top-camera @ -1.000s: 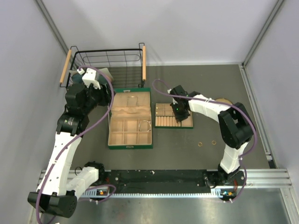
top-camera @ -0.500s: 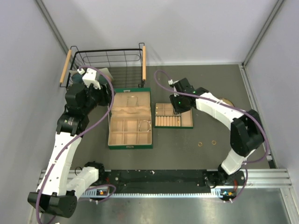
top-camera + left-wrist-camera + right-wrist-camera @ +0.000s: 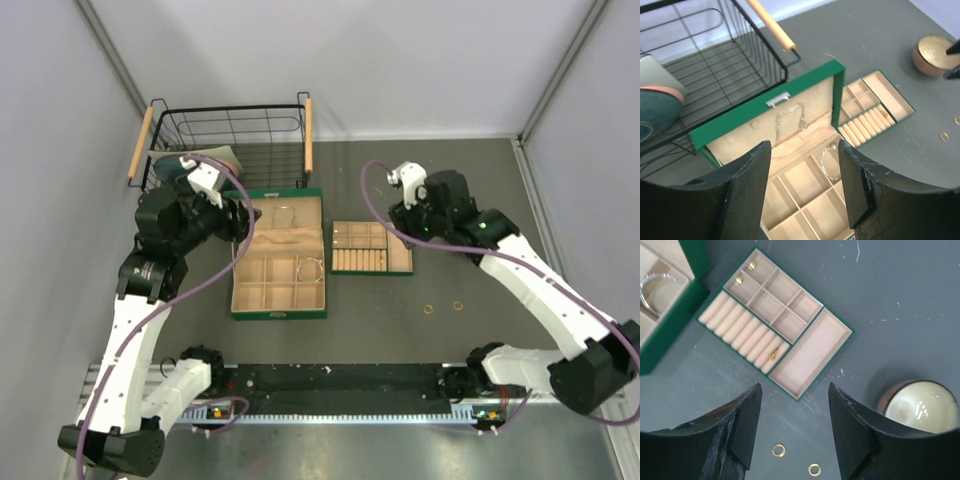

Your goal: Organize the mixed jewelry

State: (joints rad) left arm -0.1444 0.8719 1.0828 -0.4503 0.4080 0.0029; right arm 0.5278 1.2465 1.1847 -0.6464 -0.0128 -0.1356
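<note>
Below the right gripper (image 3: 795, 400), spread wide and holding nothing, two gold rings (image 3: 779, 450) lie loose on the dark table (image 3: 900, 305) between its fingers. Just past the fingertips, the insert tray (image 3: 812, 352) holds three more rings (image 3: 752, 265), and a tan bowl (image 3: 919, 407) sits just outside one finger. Under the left gripper (image 3: 804, 150), likewise spread and empty, the silver bracelet (image 3: 829, 162) lies in a compartment of the green box (image 3: 765, 114), close to one finger.

Robotics lab test cell, grey tabletop (image 3: 470, 180) enclosed by plain pale wall panels (image 3: 380, 60) at 9, 12 and 3 o'clock, aluminium mounting rail (image 3: 570, 378) at 6 o'clock, bearing cabled white left arm (image 3: 125, 330) and right arm (image 3: 550, 295).
</note>
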